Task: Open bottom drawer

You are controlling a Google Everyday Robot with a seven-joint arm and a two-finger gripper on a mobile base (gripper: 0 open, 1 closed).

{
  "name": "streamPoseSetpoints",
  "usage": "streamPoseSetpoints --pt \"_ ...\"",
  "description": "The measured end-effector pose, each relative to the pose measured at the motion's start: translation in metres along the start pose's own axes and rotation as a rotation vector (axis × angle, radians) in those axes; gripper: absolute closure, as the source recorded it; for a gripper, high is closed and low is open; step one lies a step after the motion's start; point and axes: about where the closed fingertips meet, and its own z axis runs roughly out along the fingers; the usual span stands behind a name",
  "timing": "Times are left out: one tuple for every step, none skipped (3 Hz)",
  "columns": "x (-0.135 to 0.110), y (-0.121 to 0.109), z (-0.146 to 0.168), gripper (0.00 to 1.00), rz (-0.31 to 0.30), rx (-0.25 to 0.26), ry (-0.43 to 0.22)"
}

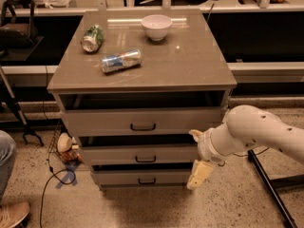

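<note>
Looking at the table (199, 65), you see three drawers stacked under its top. The white arm (256, 132) comes in low from the right, probably because your target is the lowest one. The bottom drawer (118, 177) looks not yet pulled out. Your gripper (194, 159) hangs just off its right end, fingers (199, 174) spread, likely readied for the small black handle (147, 180), which it is not touching.

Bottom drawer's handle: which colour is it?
Black handle, seen in the camera view; the hand hangs beside the bottom drawer.
</note>
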Motion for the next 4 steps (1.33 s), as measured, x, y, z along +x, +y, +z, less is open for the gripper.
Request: streamPoseSetpoints --pt "0.0 0.001 0.0 0.0 0.0 -0.004 0.001" --pt "0.025 0.003 0.021 0.0 0.002 -0.012 0.043" --pt "0.066 0.009 0.065 0.0 -0.025 -0.018 0.153" --pt "0.102 0.009 0.108 0.0 -0.035 -0.047 0.207"
